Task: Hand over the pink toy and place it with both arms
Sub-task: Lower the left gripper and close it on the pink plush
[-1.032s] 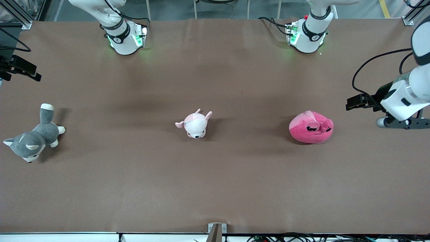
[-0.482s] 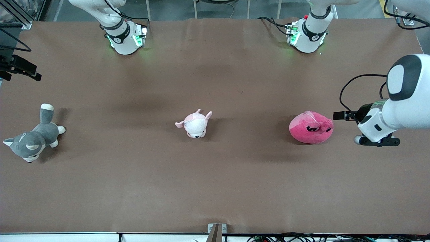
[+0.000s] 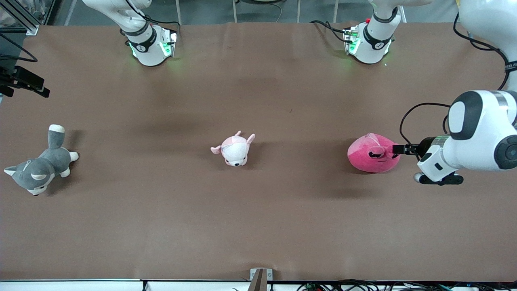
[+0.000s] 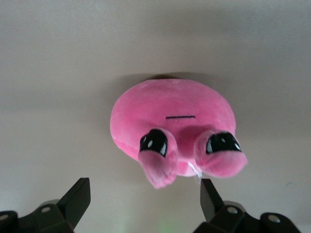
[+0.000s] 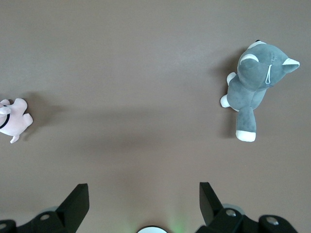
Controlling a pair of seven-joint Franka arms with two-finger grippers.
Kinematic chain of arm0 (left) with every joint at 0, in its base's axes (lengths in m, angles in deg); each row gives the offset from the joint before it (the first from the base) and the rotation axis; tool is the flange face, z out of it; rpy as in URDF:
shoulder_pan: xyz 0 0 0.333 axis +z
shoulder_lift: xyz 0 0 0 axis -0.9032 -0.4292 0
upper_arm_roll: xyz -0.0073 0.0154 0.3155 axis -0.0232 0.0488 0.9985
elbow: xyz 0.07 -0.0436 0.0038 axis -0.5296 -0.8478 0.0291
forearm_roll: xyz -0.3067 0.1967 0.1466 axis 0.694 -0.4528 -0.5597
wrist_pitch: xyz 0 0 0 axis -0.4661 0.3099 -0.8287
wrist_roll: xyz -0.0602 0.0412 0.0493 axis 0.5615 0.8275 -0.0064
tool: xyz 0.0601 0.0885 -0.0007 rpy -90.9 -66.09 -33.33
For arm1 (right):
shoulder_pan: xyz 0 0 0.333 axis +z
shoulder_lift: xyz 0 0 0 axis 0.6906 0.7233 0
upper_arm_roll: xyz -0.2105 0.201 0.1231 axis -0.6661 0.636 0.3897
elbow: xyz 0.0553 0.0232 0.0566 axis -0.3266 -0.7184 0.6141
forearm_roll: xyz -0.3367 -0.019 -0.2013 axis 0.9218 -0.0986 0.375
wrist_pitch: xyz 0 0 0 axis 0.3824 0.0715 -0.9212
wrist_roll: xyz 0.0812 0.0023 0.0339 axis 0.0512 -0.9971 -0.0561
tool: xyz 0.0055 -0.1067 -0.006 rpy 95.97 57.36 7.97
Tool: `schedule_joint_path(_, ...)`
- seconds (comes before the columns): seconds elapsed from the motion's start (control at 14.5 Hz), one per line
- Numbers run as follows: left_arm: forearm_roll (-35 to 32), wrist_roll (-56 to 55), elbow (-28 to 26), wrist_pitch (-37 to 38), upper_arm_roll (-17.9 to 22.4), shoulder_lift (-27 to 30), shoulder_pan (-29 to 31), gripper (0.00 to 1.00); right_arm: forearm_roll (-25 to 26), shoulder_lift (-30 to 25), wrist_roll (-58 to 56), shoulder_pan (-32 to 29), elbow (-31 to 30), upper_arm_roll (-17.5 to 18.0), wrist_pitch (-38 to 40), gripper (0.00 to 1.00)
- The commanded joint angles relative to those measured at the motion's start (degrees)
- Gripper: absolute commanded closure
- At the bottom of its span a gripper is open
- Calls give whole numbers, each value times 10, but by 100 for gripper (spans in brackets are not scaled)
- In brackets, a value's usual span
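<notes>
The pink toy (image 3: 373, 154) is a hot-pink blob plush with a grumpy face, lying on the brown table toward the left arm's end. My left gripper (image 3: 438, 178) hangs beside it, toward the table's end, and is not touching it. In the left wrist view the toy (image 4: 170, 114) lies just ahead of the open, empty left gripper (image 4: 144, 195), its ears close to the fingertips (image 4: 77, 194). My right gripper (image 5: 143, 191) is open and empty, high over the table, and shows at the left edge of the front view. The right arm (image 3: 137, 28) waits.
A pale-pink-and-white animal plush (image 3: 234, 149) lies mid-table and shows at the right wrist view's edge (image 5: 12, 119). A grey-and-white cat plush (image 3: 38, 169) lies toward the right arm's end and also shows in the right wrist view (image 5: 255, 85). The table's front edge (image 3: 258, 279) is nearest the camera.
My left arm has swung in from the table's end toward the pink toy, bringing its gripper close beside it. The toys and the right arm have not moved.
</notes>
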Motion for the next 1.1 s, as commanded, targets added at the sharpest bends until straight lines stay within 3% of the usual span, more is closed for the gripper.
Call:
schedule_joint_path(0.0,-3,-3,-1,-7,-2,-14,5,1,14,-12,5,3,-7,1,2,0)
schedule_joint_path(0.28,-2,-3,-3,-7,-2,-25,4,2,14,-12,5,3,-7,0,2,0)
schedule_joint_path(0.62,-1,-25,-5,-7,-3,-27,-3,25,14,-12,5,3,-7,1,2,0)
schedule_joint_path(1.03,12,-26,-14,-7,-3,-30,-2,28,14,-12,5,3,-7,1,2,0)
